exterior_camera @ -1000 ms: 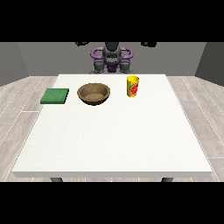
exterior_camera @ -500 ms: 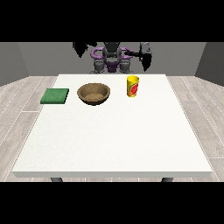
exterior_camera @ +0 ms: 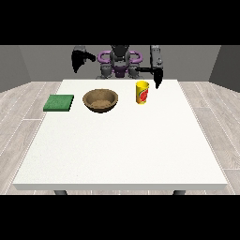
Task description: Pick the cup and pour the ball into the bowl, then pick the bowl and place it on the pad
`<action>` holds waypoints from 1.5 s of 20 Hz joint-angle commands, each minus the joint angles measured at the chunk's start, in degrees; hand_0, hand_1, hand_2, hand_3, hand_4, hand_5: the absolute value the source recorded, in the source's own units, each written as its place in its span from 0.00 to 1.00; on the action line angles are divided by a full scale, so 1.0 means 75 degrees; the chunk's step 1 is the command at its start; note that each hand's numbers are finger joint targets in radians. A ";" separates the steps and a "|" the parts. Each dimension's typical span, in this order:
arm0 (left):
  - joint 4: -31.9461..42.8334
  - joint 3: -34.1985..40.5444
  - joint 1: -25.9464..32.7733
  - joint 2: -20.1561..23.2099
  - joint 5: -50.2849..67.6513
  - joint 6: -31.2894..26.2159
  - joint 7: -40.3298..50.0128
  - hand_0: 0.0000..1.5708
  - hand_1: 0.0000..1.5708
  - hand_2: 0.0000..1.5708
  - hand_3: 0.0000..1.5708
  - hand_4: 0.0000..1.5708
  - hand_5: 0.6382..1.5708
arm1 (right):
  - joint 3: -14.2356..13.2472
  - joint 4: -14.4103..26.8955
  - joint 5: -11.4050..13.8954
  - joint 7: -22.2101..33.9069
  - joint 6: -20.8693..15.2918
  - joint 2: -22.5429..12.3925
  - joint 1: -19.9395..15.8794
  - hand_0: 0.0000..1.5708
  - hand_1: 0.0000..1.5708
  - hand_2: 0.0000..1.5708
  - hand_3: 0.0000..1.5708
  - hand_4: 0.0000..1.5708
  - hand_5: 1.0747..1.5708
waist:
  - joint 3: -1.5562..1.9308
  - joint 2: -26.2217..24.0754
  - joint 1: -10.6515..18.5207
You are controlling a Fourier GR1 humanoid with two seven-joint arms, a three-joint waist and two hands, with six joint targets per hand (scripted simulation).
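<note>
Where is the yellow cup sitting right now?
The yellow cup stands on the table's far side, right of the brown bowl, just below the hand at the view's right.

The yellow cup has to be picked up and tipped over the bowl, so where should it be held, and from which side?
Likely round its side wall, about mid-height. The yellow cup stands upright with its mouth open upward, so coming down from above would block it. The hand at the view's right hangs just beyond it at the right, so approach from there; the bowl sits on the opposite side.
</note>
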 commanded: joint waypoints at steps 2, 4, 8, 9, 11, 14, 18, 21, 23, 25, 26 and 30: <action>0.1448 0.0213 -0.0344 -0.0023 -0.0141 0.0005 -0.0963 0.00 0.00 0.00 0.00 0.00 0.96 | -0.0099 0.0422 0.0075 -0.0142 0.0103 -0.0021 -0.0302 0.00 0.00 0.28 0.38 0.41 0.99 | -0.0001 -0.0066 -0.0129; 0.1999 0.0666 -0.0636 0.0270 -0.0011 0.0048 -0.1142 0.00 0.00 0.00 0.00 0.00 0.96 | -0.0125 -0.0009 -0.0050 0.0476 0.0260 -0.0225 -0.0441 0.00 0.00 0.26 0.38 0.42 0.99 | -0.0004 -0.0086 -0.0496; 0.2502 0.0804 -0.0967 0.0135 -0.0036 0.0320 -0.1756 0.00 0.00 0.00 0.00 0.00 0.96 | -0.0372 0.0263 -0.0250 -0.0393 0.0721 -0.0375 -0.0125 0.00 0.00 0.26 0.37 0.41 0.98 | -0.0002 0.0114 -0.0672; 0.2920 0.0624 -0.0786 0.0074 -0.0171 0.0197 -0.1889 0.00 0.00 0.00 0.00 0.00 0.96 | -0.0178 0.0410 -0.0056 -0.0348 0.0513 -0.0107 -0.0062 0.00 0.00 0.24 0.38 0.41 0.99 | -0.0002 -0.0028 -0.0474; 0.3081 0.0549 -0.0871 -0.0117 -0.0311 0.0543 -0.1901 0.00 0.00 0.00 0.00 0.00 0.95 | -0.0417 0.0566 -0.0179 -0.0342 0.0729 -0.0365 -0.0109 0.00 0.00 0.22 0.36 0.41 0.99 | -0.0001 -0.0118 -0.0522; 0.3302 0.0283 -0.1127 -0.0177 -0.0040 0.0658 -0.1588 0.00 0.00 0.00 0.00 0.00 0.95 | -0.0351 0.0799 -0.0126 -0.0438 0.0668 -0.0161 0.0071 0.00 0.00 0.22 0.33 0.41 0.99 | 0.0000 -0.0431 -0.0533; 0.4067 0.0962 -0.1563 0.0322 0.0046 0.0145 -0.2472 0.00 0.00 0.00 0.00 0.00 0.96 | -0.0667 0.0759 -0.0271 -0.0534 0.0873 -0.0499 -0.0276 0.00 0.00 0.24 0.35 0.40 0.99 | -0.0002 0.0135 -0.0651; 0.4461 0.1098 -0.1975 0.0389 0.0071 0.0372 -0.2250 0.00 0.00 0.00 0.00 0.00 0.96 | -0.0627 0.0610 -0.0398 -0.0512 0.1160 -0.0548 -0.0140 0.00 0.00 0.20 0.34 0.40 0.99 | -0.0002 0.0077 -0.0902; 0.4525 0.0948 -0.1748 -0.0018 -0.0097 0.0721 -0.2827 0.00 0.00 0.00 0.00 0.00 0.96 | -0.0944 0.0869 -0.0531 -0.0581 0.1350 -0.0856 -0.0218 0.00 0.00 0.19 0.34 0.40 0.99 | -0.0002 0.0205 -0.0825; 0.4786 0.1029 -0.2095 0.0007 -0.0113 0.0874 -0.2897 0.00 0.00 0.00 0.00 0.00 1.00 | -0.0996 0.0781 -0.0608 -0.0140 0.1438 -0.1082 -0.0664 0.00 0.00 0.23 0.31 0.40 0.99 | -0.0003 0.0360 -0.0904; 0.4756 0.1002 -0.1929 0.0036 -0.0189 0.0961 -0.3178 0.05 0.05 0.00 0.00 0.68 0.46 | -0.1175 0.0938 -0.0711 -0.0634 0.1413 -0.0964 -0.0443 0.00 0.00 0.22 0.31 0.40 1.00 | -0.0001 0.0321 -0.0781; 0.4936 0.0637 -0.1536 0.0077 -0.0875 0.1574 -0.3918 0.83 0.83 1.00 1.00 0.80 0.65 | -0.1169 0.1000 -0.0607 -0.0721 0.1244 -0.0848 -0.0192 0.00 0.00 0.25 0.43 0.37 1.00 | -0.0001 0.0275 -0.0746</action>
